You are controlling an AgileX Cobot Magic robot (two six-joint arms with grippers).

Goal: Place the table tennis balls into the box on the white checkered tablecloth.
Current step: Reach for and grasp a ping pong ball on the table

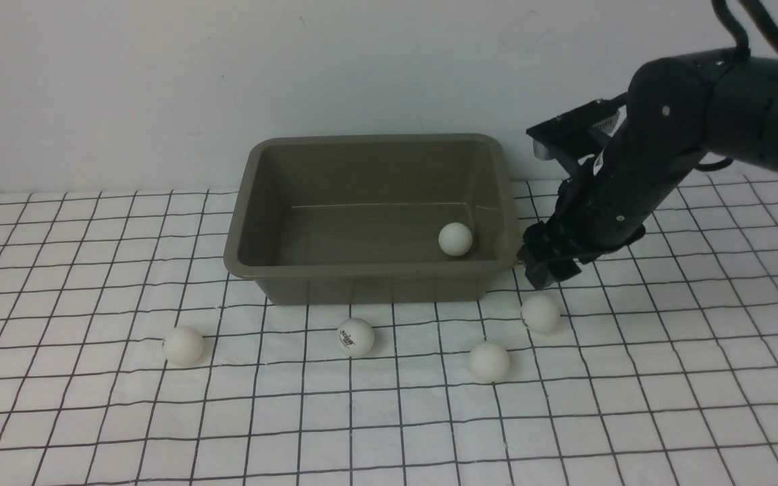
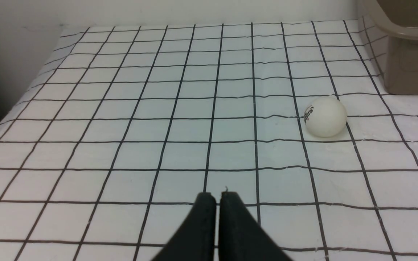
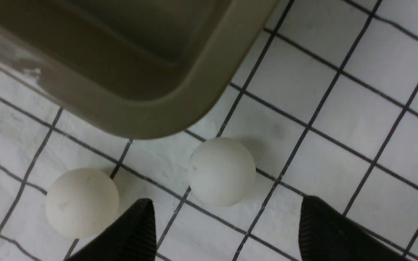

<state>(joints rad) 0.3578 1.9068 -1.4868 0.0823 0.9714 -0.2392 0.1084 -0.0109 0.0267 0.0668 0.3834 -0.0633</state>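
The olive-grey box (image 1: 362, 273) stands on the white checkered tablecloth (image 1: 666, 378) with one table tennis ball (image 1: 455, 239) inside, near its right front corner. Several balls lie on the cloth in front of it: one at the left (image 1: 184, 345), a logo ball (image 1: 355, 337), and two at the right (image 1: 489, 361) (image 1: 540, 314). My right gripper (image 1: 548, 275) hangs open just above the rightmost ball, beside the box's right front corner. In the right wrist view the open gripper (image 3: 227, 208) frames that ball (image 3: 221, 171), not touching it; another ball (image 3: 82, 202) lies beside one finger (image 3: 142, 232). My left gripper (image 2: 217, 197) is shut and empty, low over the cloth, with a logo ball (image 2: 326, 116) ahead.
A pale wall runs behind the box. The box corner shows in the left wrist view (image 2: 408, 32) and in the right wrist view (image 3: 158, 119). The cloth's left edge drops off in the left wrist view (image 2: 31, 83).
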